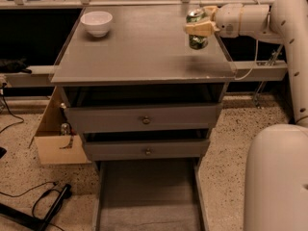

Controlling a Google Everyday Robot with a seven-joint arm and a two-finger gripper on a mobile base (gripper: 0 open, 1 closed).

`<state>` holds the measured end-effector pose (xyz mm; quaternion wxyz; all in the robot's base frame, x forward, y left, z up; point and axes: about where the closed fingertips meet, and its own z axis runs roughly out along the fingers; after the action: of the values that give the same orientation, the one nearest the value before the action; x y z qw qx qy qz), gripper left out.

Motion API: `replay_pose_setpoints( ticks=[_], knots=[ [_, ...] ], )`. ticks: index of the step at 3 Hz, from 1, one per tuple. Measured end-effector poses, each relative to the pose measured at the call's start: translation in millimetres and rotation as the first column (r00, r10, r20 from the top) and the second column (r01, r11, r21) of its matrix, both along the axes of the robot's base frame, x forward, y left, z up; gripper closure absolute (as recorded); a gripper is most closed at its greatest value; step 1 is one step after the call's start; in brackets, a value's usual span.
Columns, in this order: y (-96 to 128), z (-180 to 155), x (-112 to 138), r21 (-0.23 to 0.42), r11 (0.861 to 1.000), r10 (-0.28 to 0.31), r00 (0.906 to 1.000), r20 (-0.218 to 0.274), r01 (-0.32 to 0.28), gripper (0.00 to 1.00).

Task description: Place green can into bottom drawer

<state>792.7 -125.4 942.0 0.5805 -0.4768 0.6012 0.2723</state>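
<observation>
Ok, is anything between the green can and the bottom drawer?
The gripper grips the green can over the cabinet top, which lies between it and the pulled-out bottom drawer. The can must pass the front edge and two upper drawers first.
</observation>
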Motion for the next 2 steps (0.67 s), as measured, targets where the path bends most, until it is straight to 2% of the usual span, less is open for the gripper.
replay_pose_setpoints(
  ticks=[1, 2],
  knots=[
    [-11, 60, -53, -0.021, 1.0, 0.021, 0.9902, 0.138, -0.018, 1.0],
    [-31, 104, -123, -0.016, 1.0, 0.025, 0.9628, 0.269, -0.022, 1.0]
  ],
)
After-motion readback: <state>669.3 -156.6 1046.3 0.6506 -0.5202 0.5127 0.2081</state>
